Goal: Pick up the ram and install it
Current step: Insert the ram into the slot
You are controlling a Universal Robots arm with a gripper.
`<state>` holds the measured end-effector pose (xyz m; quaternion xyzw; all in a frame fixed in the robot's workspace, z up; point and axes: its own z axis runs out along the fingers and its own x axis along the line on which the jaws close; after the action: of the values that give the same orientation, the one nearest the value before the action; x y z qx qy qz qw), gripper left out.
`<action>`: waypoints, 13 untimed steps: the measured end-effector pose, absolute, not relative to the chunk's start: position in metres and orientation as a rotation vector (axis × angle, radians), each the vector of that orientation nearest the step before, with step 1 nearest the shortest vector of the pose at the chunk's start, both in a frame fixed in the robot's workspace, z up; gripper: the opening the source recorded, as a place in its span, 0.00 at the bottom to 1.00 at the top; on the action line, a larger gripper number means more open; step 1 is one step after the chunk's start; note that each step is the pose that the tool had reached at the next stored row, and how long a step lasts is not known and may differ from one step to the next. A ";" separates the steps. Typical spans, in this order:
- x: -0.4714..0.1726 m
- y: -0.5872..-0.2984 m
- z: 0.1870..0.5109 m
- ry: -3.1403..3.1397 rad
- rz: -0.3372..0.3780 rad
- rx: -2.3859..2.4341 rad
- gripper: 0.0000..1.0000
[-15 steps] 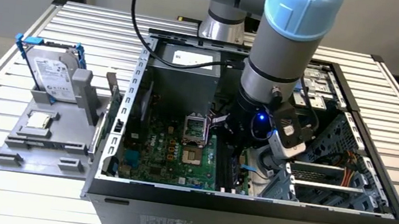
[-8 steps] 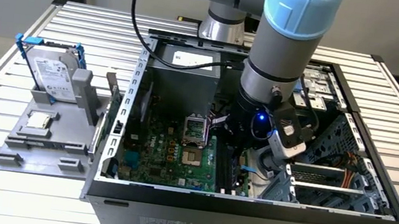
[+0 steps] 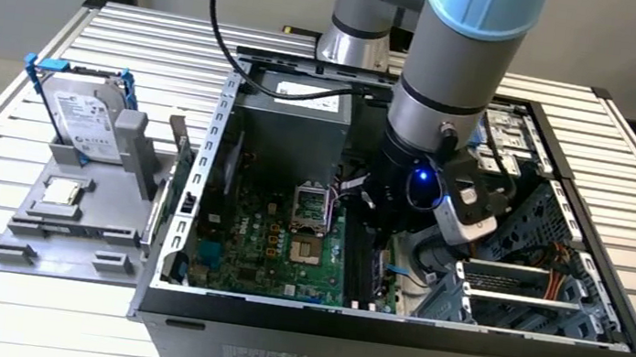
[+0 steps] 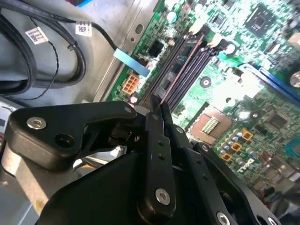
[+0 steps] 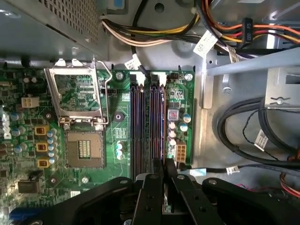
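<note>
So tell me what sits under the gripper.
Under the gripper lie the motherboard's long dark memory slots. Their near ends are hidden behind the gripper.

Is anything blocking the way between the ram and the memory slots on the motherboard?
Nothing visible. The ram, pinched edge-on between the fingers, sits close over the memory slots in the first wrist view. The slots look empty, and the black cables lie off to the side.

One arm (image 3: 449,76) works over one open computer case (image 3: 396,337) on the surface (image 3: 18,305). One hard drive (image 3: 83,115) and one processor chip (image 3: 61,192) sit on one grey stand (image 3: 63,242). The motherboard (image 5: 28,154) carries four memory slots (image 5: 146,126) and one open processor socket (image 5: 84,149).
</note>
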<state>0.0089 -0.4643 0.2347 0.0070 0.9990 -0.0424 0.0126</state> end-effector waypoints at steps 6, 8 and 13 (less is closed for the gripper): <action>0.009 -0.458 0.235 3.101 -0.297 0.020 0.00; 0.009 -0.451 0.235 3.098 -0.330 0.019 0.00; 0.009 -0.439 0.233 3.095 -0.358 0.019 0.00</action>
<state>0.0091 -0.4386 0.2335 0.0060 0.9933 -0.1149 0.0131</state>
